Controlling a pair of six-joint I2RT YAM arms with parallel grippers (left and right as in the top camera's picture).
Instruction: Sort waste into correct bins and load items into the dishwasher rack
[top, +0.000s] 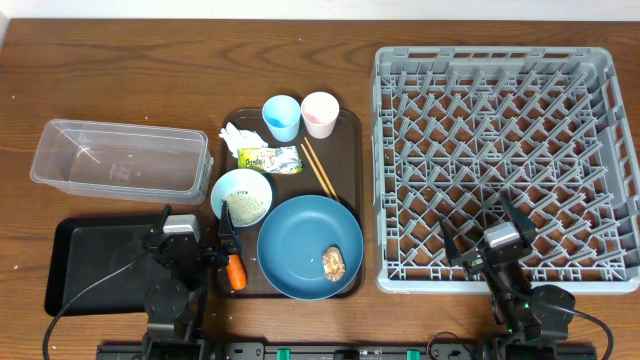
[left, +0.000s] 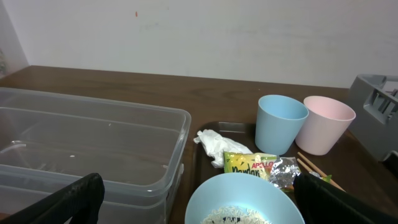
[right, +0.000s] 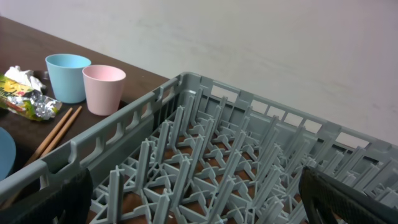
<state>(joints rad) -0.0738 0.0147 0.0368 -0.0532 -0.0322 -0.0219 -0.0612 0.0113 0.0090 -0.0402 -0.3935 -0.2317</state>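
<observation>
Overhead: your left tool (top: 192, 232) hangs with its jaws spread wide and empty, where the black tray (top: 90, 260) meets the brown serving tray (top: 352, 135). One finger is just beside the carrot (top: 236, 270). The right tool (top: 485, 228) is equally wide and empty over the near edge of the dishwasher rack (top: 505, 150), which holds nothing. I judge no sorting is done yet, so start with the carrot. Come straight down, straddle it across its narrow width, and keep clear of the dark blue plate (top: 300, 240) and its food lump (top: 333, 262). The clear tub (top: 120, 160) is empty too.

Left wrist: the pale blue bowl (left: 242, 199) with rice (left: 233, 216) sits right under your fingers (left: 74, 199). Beyond it lie the napkin (left: 214, 146) and the wrapper (left: 252, 163). The wrapper's small red word looks like "APOLLO", but the larger lettering is unclear.

Right wrist: the blue cup (right: 67, 76) and pink cup (right: 104, 88) stand upright, touching or nearly so, with the chopsticks (right: 59, 129) just beside them. Nothing here carries readable writing.
</observation>
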